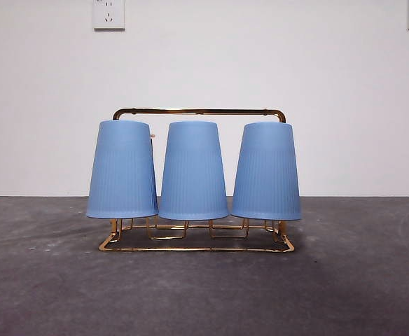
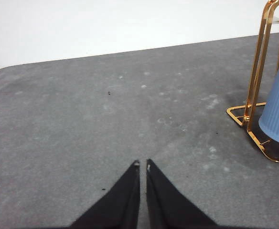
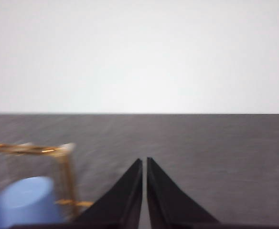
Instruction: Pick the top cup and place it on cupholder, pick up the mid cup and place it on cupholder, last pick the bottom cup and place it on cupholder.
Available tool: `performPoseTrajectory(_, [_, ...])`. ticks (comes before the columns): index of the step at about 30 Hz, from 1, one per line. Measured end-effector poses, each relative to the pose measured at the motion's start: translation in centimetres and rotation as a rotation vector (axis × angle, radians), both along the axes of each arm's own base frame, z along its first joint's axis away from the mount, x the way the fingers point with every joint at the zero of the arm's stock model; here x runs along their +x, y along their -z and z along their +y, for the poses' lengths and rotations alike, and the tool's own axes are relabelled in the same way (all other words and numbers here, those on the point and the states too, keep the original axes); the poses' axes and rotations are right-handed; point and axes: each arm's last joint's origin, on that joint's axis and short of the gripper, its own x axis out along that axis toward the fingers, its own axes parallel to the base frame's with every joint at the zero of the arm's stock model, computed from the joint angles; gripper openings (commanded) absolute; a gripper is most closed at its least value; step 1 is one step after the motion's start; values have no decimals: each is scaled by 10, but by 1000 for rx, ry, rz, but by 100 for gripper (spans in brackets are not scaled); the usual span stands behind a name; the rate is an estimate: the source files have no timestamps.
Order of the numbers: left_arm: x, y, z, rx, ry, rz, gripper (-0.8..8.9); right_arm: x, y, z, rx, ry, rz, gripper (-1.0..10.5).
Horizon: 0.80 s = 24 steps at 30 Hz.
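Cupholder [image 1: 199, 110] is shiny gold wire with three blue cups [image 1: 193, 171] upside down on it; left gripper [image 2: 143, 164] and right gripper [image 3: 144, 161] are pinched closed, holding nothing

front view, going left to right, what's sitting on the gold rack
left ribbed blue plastic cup → middle ribbed blue plastic cup → right ribbed blue plastic cup, all upside down on the shiny gold wire cupholder

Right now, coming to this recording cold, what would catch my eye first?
Three blue cups sit upside down in a row on the gold cupholder, which stands mid-table on the dark grey table before a white wall. Its arched handle bar shows just above the cups. Neither tool touches anything: the left tool and the right tool are both shut, off to the rack's sides.
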Motion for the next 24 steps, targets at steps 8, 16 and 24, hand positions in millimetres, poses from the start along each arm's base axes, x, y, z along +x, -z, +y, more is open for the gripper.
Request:
performPoseTrajectory(8, [0,0,0,0,0,0,15,-3,62,-18,-32,172,-16,8])
performPoseTrajectory(16, [0,0,0,0,0,0,15,-3,101,-24,-41,225,30,8])
performPoseTrajectory(24, [0,0,0,0,0,0,15,-6,112,-24,-49,229,96,8])
